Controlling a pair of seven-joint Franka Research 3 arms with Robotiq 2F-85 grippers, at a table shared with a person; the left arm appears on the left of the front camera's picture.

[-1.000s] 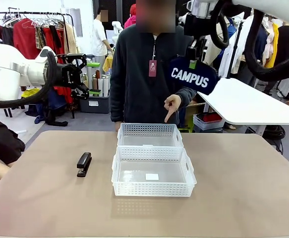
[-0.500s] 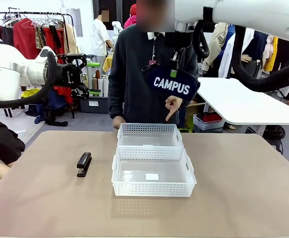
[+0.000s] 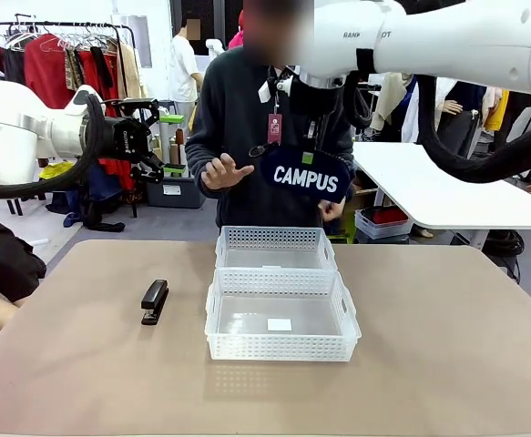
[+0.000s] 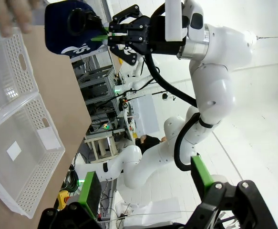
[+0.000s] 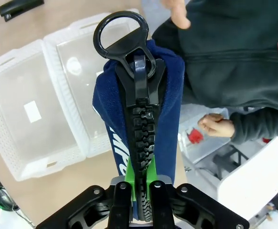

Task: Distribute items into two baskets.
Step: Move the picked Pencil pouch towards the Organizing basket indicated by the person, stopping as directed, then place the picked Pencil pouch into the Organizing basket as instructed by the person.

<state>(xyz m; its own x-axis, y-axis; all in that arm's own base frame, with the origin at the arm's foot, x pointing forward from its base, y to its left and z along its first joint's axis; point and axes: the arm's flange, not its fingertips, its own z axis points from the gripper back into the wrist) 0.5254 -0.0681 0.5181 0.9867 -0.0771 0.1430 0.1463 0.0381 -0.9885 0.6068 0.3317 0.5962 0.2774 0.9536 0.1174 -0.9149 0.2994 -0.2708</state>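
Pouch (image 3: 305,176): navy, white "CAMPUS" lettering.

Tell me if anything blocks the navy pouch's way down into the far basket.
Nothing visible lies inside the far translucent-white lattice basket. The navy blue CAMPUS zip pouch hangs from the right gripper above it. A person's hand hovers just below the pouch, by the basket's far corner.

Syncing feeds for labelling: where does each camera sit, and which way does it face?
Front: fixed between the arms, facing the person across the table; left gripper and right arm show.
Left wrist: on the left arm, facing the right gripper holding the pouch; own pads below.
Right wrist: looks down the pouch at far basket, near basket; own fingers show.
Shared: pouch, both baskets.
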